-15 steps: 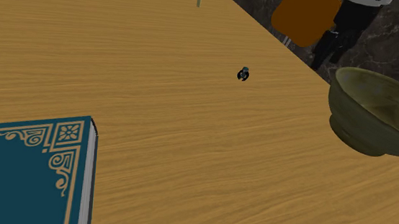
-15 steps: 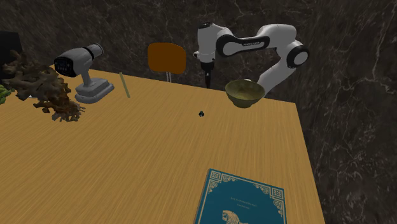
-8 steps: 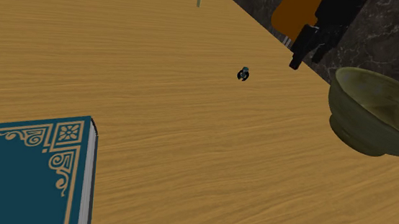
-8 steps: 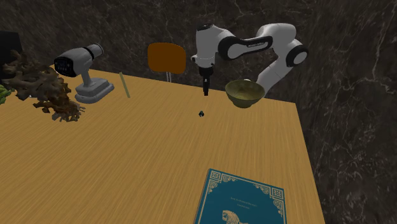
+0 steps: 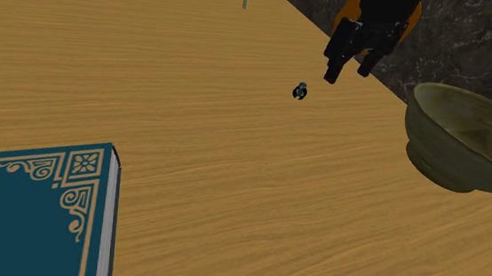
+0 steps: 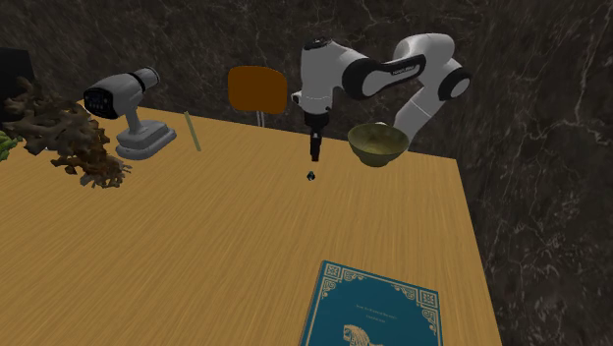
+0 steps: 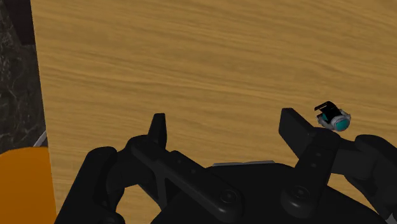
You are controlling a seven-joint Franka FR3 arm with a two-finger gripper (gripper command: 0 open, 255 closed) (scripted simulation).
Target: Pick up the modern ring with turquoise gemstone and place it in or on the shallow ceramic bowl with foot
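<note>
An olive-green footed bowl (image 5: 462, 139) stands on the wooden table (image 5: 194, 85) near its edge, and the part of its hollow that shows holds nothing. In the second exterior view the bowl (image 6: 378, 144) sits well off to one side of the fingers, apart from them and from the ring.

The ring (image 7: 334, 118) lies on the table top outside the gap between the fingers, just beyond the outer face of one finger (image 7: 299, 130) and not touching it. Its dark band is the end nearer that fingertip and its stone is turned away from the fingers, so its long axis runs from band to stone, outward from the gripper. It is small: a black band, a pale silvery setting and a round turquoise stone. From the shoulder camera the ring (image 5: 300, 92) reads as a dark speck with a touch of blue.

The black gripper (image 7: 224, 121) hangs with its fingers spread wide and nothing between them but bare wood. In the second exterior view the gripper (image 6: 315, 155) points straight down, its tips above the ring (image 6: 310, 176) and clear of the table. In the shoulder view the gripper (image 5: 347, 69) is near the ring.

A teal book (image 5: 35, 207) with gold ornament lies flat well away from the fingers, and an orange chair (image 6: 257, 90) stands behind the table
</note>
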